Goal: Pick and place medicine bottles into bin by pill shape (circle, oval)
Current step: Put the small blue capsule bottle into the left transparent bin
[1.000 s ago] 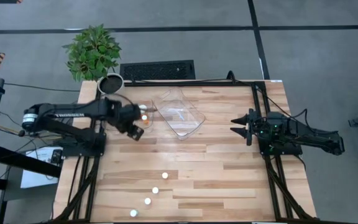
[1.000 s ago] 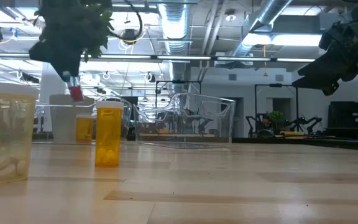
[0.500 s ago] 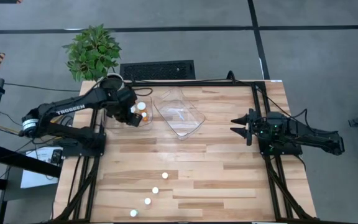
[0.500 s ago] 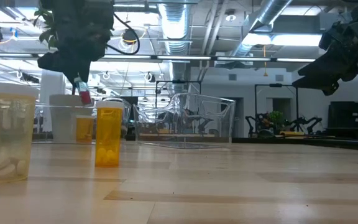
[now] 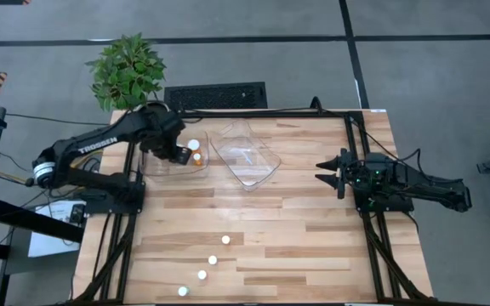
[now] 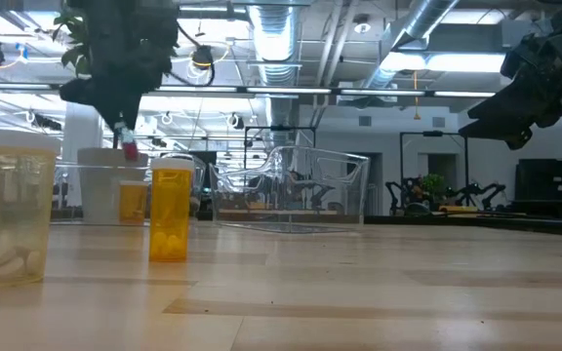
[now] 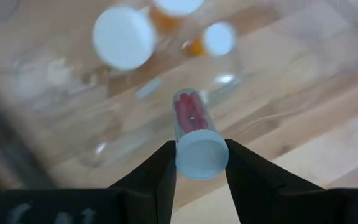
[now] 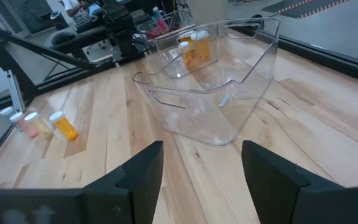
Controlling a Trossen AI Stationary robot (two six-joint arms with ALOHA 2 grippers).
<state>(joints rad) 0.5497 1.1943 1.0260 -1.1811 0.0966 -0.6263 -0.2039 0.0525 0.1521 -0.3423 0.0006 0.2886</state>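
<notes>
My left gripper (image 5: 174, 153) hangs over the left clear tub (image 5: 156, 161), shut on a small bottle (image 7: 191, 118) with a white cap and red pills inside. It also shows in the low view (image 6: 125, 146). The tub holds amber bottles with white caps (image 5: 194, 144) (image 7: 123, 37). Several more white-capped bottles (image 5: 213, 260) stand in a row near the table's front edge; two show close in the low view (image 6: 171, 213) (image 6: 10, 210). My right gripper (image 5: 323, 172) waits open and empty at the table's right side, and shows in its own wrist view (image 8: 197, 180). My left gripper pinches the bottle at its cap end (image 7: 201, 155) between its two fingers, one on either side of the cap. The fingers come from above, pointing down. The bottle hangs below them, slightly tilted, cap uppermost, lifted clear above the tub.
A second clear tub (image 5: 245, 153) stands to the right of the first, near the table's far edge. A potted plant (image 5: 126, 72) in a white pot (image 5: 151, 112) stands at the far left corner. Bare wood lies in the table's middle (image 5: 296, 229).
My left gripper has carried the red-pill bottle toward the table's far edge and a little to the left, from beside the left tub's near edge to above the tub. It has stayed shut on the bottle.
</notes>
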